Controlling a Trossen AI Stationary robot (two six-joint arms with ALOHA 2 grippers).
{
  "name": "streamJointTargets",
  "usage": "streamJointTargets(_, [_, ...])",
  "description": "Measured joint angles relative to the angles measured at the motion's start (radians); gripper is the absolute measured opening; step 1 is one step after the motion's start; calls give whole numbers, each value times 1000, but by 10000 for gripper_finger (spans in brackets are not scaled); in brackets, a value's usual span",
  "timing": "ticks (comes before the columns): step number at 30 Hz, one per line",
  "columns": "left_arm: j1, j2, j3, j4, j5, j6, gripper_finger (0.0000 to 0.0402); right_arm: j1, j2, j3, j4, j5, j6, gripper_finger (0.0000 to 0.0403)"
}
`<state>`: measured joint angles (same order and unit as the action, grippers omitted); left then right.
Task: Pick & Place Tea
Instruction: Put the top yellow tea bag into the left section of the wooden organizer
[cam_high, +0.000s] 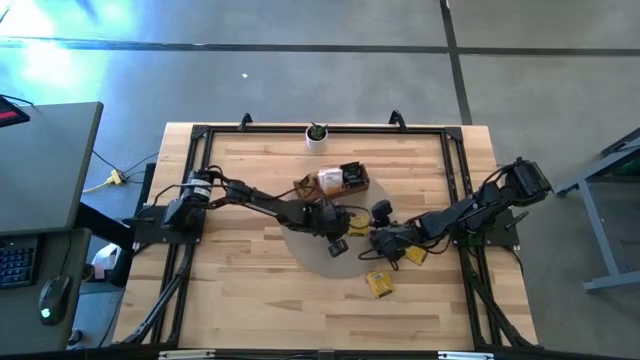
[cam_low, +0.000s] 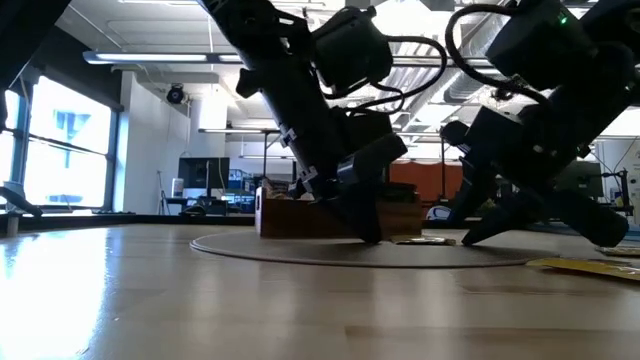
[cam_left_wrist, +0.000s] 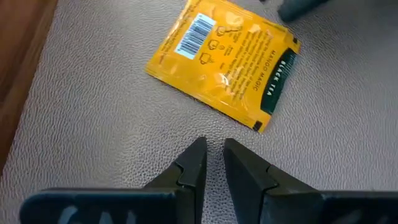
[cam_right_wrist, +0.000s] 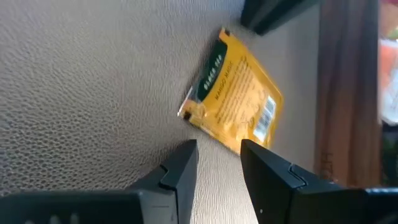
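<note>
1. Tea: we see a yellow sachet lying flat on the grey mat, just ahead of both claws.
2. Our left claw holds nothing, fingers narrowly apart.
3. Our right claw holds nothing, fingers apart, just short of the sachet.

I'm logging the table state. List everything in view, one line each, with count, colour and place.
round mat: one, grey, middle of the table under both hands.
yellow sachet: one on the mat, lying flat between the two hands, barcode side up.
loose sachets: at least two, yellow, on the bare wood near the right arm; exact count unclear.
wooden tray: one, brown, on the back part of the mat, with sachets in it.
plant pot: one, white, at the far table edge.
table: one, pale wood with a black frame.
left hand: dark, fingers nearly together and empty, low over the mat just short of the yellow sachet.
right hand: dark, fingers apart and empty, facing the same sachet from the other side.
</note>
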<state>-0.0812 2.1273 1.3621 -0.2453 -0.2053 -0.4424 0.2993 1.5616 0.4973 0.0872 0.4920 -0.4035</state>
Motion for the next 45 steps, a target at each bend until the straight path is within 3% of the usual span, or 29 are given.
streamJointTargets(9, [27,0,2,23,58,12,57,46,3,0,116,-219,148,124])
streamJointTargets(11, [28,0,2,23,70,11,57,69,4,-1,129,-204,134,124])
streamJointTargets(15, [14,-7,2,20,49,-7,57,103,4,-2,131,-56,111,124])
streamJointTargets(17, [13,-18,0,8,40,-7,57,103,4,-2,124,-31,117,124])
streamJointTargets(31, [7,-24,-1,14,38,-37,57,91,4,-2,162,-109,104,124])
streamJointTargets(40, [-13,-24,-2,64,71,-37,57,23,4,-1,171,-147,129,124])
streamJointTargets(45, [-20,-25,-2,56,24,-32,57,28,4,-1,172,-163,58,124])
